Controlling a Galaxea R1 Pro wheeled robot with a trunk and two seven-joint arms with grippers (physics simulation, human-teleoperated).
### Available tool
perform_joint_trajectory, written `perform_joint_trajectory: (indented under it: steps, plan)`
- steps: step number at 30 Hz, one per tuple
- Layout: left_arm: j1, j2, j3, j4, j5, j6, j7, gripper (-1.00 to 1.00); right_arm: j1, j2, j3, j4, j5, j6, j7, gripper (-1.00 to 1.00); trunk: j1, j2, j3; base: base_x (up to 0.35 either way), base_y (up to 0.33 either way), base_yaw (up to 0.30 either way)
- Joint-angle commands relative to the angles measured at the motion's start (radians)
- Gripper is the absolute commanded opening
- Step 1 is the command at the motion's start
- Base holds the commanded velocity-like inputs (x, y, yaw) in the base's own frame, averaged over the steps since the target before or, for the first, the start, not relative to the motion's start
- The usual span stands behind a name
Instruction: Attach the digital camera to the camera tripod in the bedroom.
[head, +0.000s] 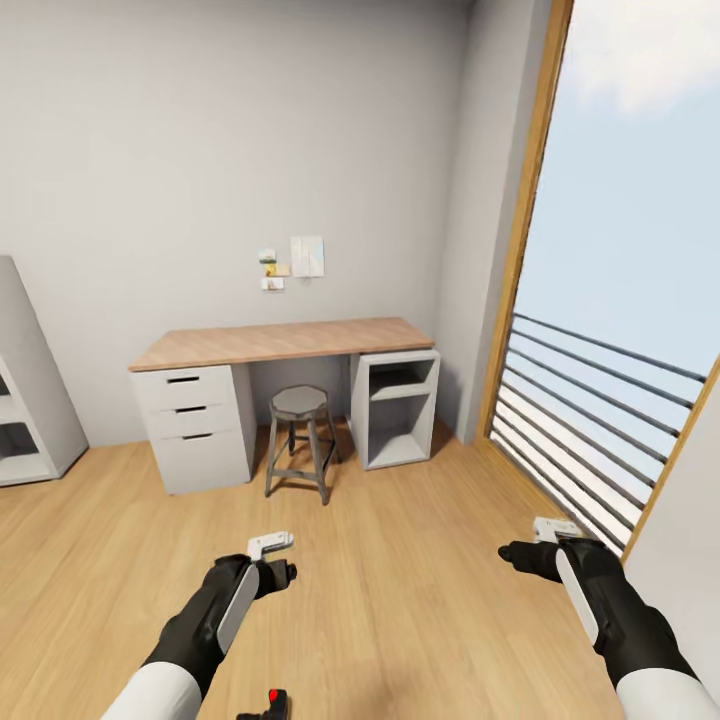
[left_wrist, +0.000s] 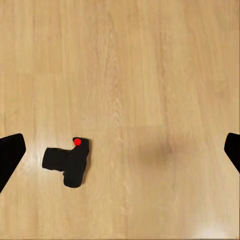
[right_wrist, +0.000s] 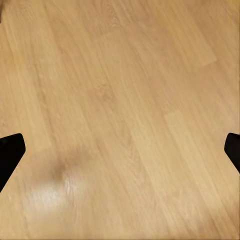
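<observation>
The small black compact digital camera (left_wrist: 70, 161) with red dot was seen lying on the light wood plank floor (left_wrist: 150, 75) below the left gripper (head: 268, 556), both grippers' fingers spread open and empty; it was judged light, rigid, fragile, best gripped across the body.

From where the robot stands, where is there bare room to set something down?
The long wood desk top is bare. Open plank floor lies between the grey stool and both grippers. Crowded: under the left gripper, the small black digital camera lies there.
</observation>
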Motion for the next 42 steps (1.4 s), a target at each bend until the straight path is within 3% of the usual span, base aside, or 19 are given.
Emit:
perform_joint_trajectory:
  steps: [1,9,16,19,24,35,42]
  plan:
    - [0.0,-0.001,0.001,0.001,0.008,-0.004,0.007,1.0,-0.001,0.0,-0.001,0.0,-0.005,0.004,0.001,1.0,0.004,-0.008,-0.004,0.0,0.0,0.0]
    - [0.0,-0.001,0.001,0.046,-0.005,-0.024,0.006,1.0,-0.001,0.0,-0.001,0.001,-0.005,0.004,-0.002,1.0,0.035,-0.064,-0.029,0.0,0.0,0.0]
    - [0.0,-0.004,0.001,0.089,-0.079,-0.054,0.007,1.0,-0.001,0.0,-0.001,0.002,-0.004,0.002,-0.005,1.0,0.061,-0.113,-0.051,0.0,0.0,0.0]
    - [0.0,-0.005,0.001,0.143,-0.123,-0.143,0.001,1.0,-0.001,0.0,-0.001,0.002,-0.003,-0.009,-0.009,1.0,0.073,-0.134,-0.061,0.0,0.0,0.0]
    - [0.0,-0.002,0.0,0.212,-0.141,-0.228,-0.007,1.0,-0.001,0.002,-0.001,0.003,0.0,-0.028,-0.012,1.0,0.092,-0.169,-0.076,0.0,0.0,0.0]
    - [0.0,0.0,-0.001,0.269,-0.163,-0.308,-0.008,1.0,-0.001,0.001,-0.001,0.004,-0.001,-0.037,-0.012,1.0,0.134,-0.246,-0.111,0.0,0.0,0.0]
    - [0.0,-0.003,0.0,0.271,-0.184,-0.326,-0.008,1.0,-0.001,0.001,-0.001,0.004,-0.001,-0.038,-0.009,1.0,0.161,-0.295,-0.133,0.0,0.0,0.0]
